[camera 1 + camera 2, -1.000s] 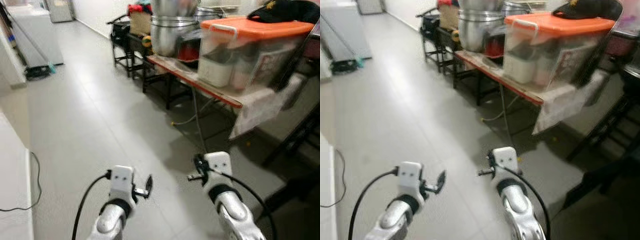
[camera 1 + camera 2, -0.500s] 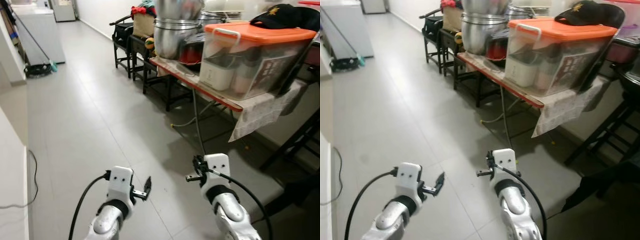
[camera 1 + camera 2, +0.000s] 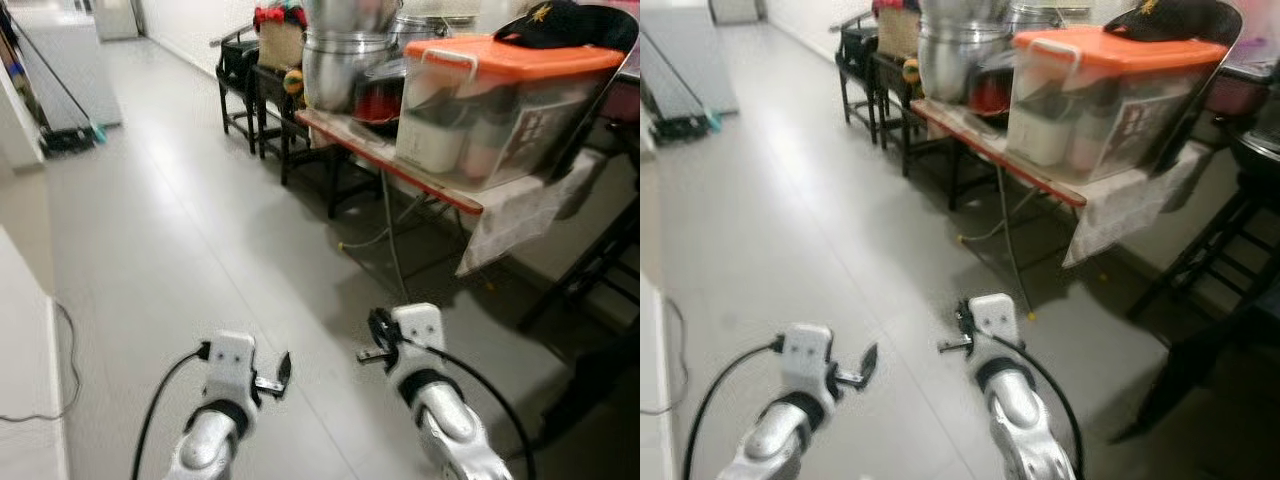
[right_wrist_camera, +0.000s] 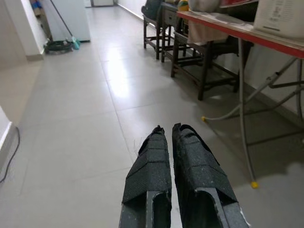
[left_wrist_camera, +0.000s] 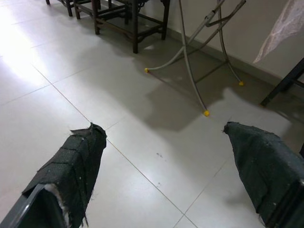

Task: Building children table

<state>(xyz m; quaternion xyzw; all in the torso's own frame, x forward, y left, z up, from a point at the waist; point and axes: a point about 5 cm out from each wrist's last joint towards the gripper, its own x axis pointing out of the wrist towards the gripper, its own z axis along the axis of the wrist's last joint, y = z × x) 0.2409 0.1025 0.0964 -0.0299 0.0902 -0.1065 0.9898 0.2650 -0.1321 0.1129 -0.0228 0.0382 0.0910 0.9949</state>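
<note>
No table parts are in sight. I face a long hallway of pale grey tiles (image 3: 180, 230). Both arms are held out low in front of me. In the left eye view my left gripper (image 3: 277, 374) hangs over bare floor. The left wrist view has its two black fingers (image 5: 76, 161) spread wide, so the left gripper (image 5: 161, 127) is open with nothing between them. My right gripper (image 3: 367, 347) is a little farther forward. Through the right wrist camera its fingers (image 4: 149, 166) almost touch, so the right gripper (image 4: 169, 128) is shut on nothing.
A red-edged folding table (image 3: 400, 170) runs along the right wall, bearing an orange-lidded clear box (image 3: 500, 100), steel pots (image 3: 345, 65) and a black cap (image 3: 565, 22). Dark wooden stools (image 3: 250, 90) stand beyond it. A black cable (image 3: 68, 360) lies at left, a mop (image 3: 65, 135) far back.
The view has swayed slightly as I walk, and both arms sit a little further left in the picture. Neither gripper's fingers have changed.
</note>
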